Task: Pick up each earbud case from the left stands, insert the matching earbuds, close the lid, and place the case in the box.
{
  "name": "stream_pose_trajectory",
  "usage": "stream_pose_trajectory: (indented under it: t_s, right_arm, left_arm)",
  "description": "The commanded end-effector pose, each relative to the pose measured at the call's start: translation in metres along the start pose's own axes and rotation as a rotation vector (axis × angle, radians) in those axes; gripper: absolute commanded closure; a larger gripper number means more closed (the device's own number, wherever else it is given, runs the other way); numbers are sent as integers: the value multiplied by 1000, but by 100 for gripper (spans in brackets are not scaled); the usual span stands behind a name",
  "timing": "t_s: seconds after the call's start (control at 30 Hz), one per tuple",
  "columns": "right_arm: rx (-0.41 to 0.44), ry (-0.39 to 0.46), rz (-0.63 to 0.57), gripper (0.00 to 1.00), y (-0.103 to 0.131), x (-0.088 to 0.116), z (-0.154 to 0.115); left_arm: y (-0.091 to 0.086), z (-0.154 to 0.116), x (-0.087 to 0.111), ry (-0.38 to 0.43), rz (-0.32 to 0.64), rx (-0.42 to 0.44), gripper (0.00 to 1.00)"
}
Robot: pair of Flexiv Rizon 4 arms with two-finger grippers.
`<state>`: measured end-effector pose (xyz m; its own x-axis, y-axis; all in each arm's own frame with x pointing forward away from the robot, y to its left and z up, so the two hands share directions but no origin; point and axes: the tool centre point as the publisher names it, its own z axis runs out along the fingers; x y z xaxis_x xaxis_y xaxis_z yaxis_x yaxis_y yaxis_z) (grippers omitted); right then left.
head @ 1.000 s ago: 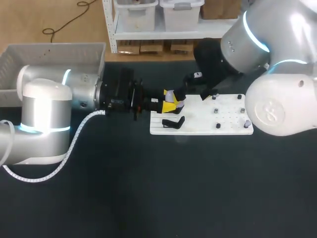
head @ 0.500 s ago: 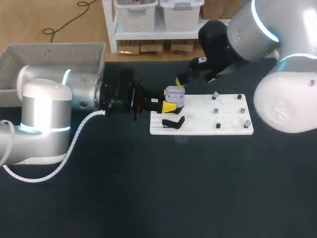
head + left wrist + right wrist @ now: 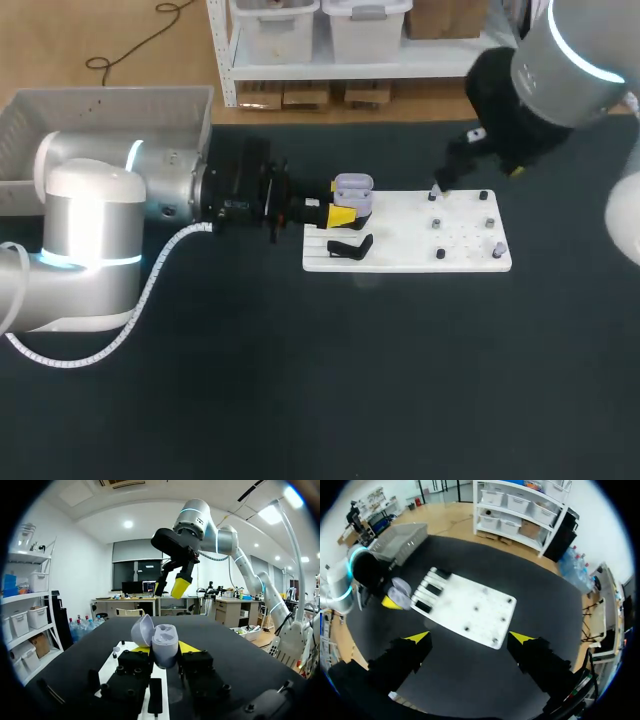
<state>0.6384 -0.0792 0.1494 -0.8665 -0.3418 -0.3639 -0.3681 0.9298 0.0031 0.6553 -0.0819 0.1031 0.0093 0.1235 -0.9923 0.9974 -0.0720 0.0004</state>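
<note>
A lilac earbud case [image 3: 352, 193] with its lid up is held just above the left end of the white board [image 3: 405, 258]. My left gripper [image 3: 345, 212] is shut on the case [image 3: 164, 644] from both sides, and the raised lid [image 3: 142, 630] leans to one side. My right gripper [image 3: 475, 168] hangs open above the board's far right part, holding nothing. From its wrist view, the right gripper [image 3: 470, 638] looks down on the board [image 3: 451, 596], with the case [image 3: 400, 587] off to one side. Small earbuds [image 3: 439, 254] sit on pegs on the board.
A black stand [image 3: 350, 247] lies on the board's left end in front of the case. A grey bin [image 3: 60, 115] stands at the table's far left, behind my left arm. Dark table surface stretches in front of the board.
My right arm has swung away from the case, to the right and back, and now hangs over the board's right end. The left gripper and the case have stayed put.
</note>
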Motion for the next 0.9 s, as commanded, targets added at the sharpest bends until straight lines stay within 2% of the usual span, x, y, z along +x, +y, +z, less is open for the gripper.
stream_pose_trajectory:
  t_s: [0.03,0.2,0.3,0.63,0.77,0.9]
  right_arm:
    - [145,19,-23,0,-13,23,2]
    - [199,99,-55,0,-31,42,15]
    - [205,145,-73,0,-37,50,25]
    - [162,259,-116,0,-35,62,52]
    - [161,291,-110,8,-36,66,64]
    - [179,306,-92,22,-39,70,80]
  left_arm:
    - [-1,0,0,-1,2,-5,100]
    - [-1,0,0,-1,2,-5,100]
    - [-1,0,0,-1,2,-5,100]
    - [-1,0,0,-1,2,-5,100]
    - [-1,0,0,-1,2,-5,100]
    - [-1,0,0,-1,2,-5,100]
